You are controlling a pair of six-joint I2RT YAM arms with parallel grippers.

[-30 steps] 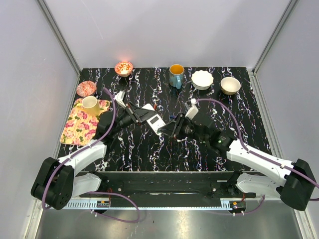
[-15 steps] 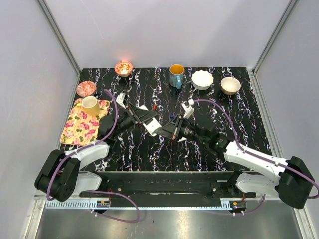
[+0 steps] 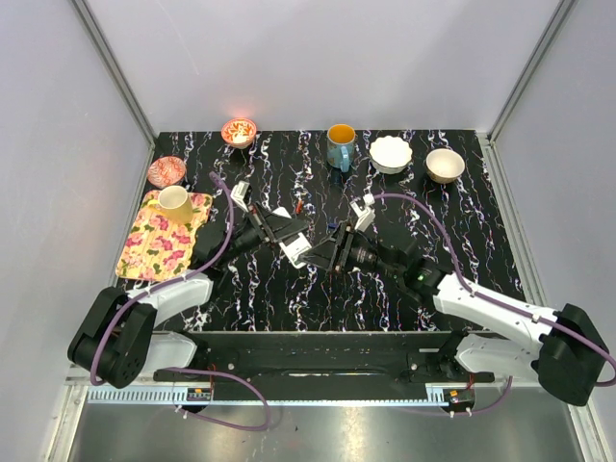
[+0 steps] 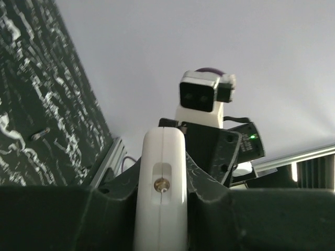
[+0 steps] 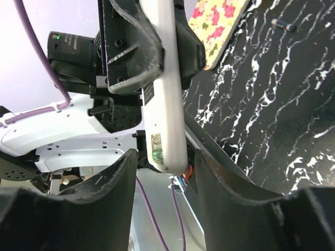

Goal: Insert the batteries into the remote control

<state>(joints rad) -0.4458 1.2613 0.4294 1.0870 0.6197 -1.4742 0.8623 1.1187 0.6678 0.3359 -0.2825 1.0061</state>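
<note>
One flat white plastic remote control (image 5: 165,104) is pointing lengthwise into the released right claw (image 5: 161,157); the left claw (image 4: 162,194) is clenching it.

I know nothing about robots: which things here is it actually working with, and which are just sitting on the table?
For the job: remote control, clamped in the left gripper; right gripper, open around its end; reddish battery on the table.
Just lying about: floral tray, yellow cup, blue mug, red bowl, orange bowl, white bowl, beige bowl.

Four bowls (image 3: 239,130) (image 3: 166,171) (image 3: 391,154) (image 3: 445,166) — two mugs (image 3: 340,146) (image 3: 175,203) — one tray (image 3: 152,247)
</note>
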